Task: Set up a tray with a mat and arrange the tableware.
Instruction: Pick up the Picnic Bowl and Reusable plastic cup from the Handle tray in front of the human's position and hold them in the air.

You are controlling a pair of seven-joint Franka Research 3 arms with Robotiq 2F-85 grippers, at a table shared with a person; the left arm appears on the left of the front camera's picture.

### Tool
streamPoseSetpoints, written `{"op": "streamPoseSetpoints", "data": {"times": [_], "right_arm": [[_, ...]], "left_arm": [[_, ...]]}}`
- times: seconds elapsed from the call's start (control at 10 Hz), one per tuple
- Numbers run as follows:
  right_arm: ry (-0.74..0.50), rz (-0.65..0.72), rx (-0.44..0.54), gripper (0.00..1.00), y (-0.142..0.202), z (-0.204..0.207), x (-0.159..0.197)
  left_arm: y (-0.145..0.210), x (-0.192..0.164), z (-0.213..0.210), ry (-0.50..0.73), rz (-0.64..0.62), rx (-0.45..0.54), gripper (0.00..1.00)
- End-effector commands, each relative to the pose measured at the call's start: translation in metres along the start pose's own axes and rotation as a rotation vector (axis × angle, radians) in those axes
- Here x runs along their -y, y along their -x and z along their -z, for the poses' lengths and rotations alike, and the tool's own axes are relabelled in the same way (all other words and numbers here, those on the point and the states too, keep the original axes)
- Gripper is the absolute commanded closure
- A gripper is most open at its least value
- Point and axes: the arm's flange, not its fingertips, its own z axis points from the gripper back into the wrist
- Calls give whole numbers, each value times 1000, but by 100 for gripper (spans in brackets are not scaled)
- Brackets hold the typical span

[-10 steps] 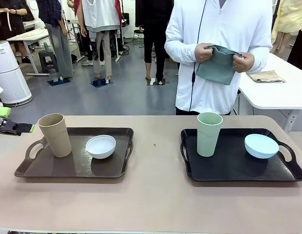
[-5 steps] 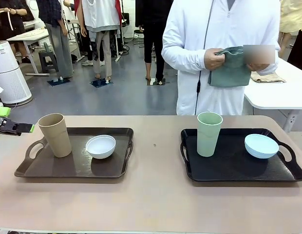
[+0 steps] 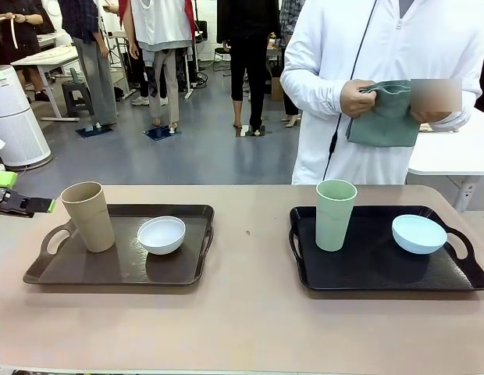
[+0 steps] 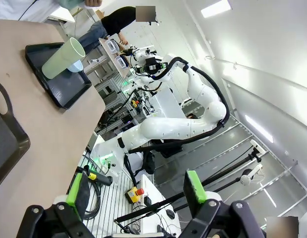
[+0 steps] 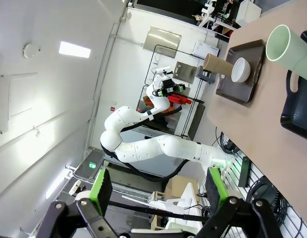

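Mat, bunched in the person's hands beyond the black tray, probably lies nearer the right end effector, spread empty like the left end effector.

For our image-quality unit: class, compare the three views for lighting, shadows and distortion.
Front view: even light, sharp, soft shadows under the white bowl and light blue bowl. Left wrist view: rolled, wide-angle, ceiling lamps blown out. Right wrist view: likewise rolled, pale green tumbler cropped at the edge.
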Motion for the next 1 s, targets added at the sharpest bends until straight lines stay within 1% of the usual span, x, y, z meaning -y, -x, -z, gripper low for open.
{"op": "streamPoseSetpoints", "data": {"times": [0.0, 0.9], "right_arm": [[-12, -20, -2, 0, 3, 0, 2], [-12, -20, -2, 0, 3, 0, 2]], "left_arm": [[3, 2, 3, 12, 24, 17, 0], [3, 2, 3, 12, 24, 17, 0]]}}
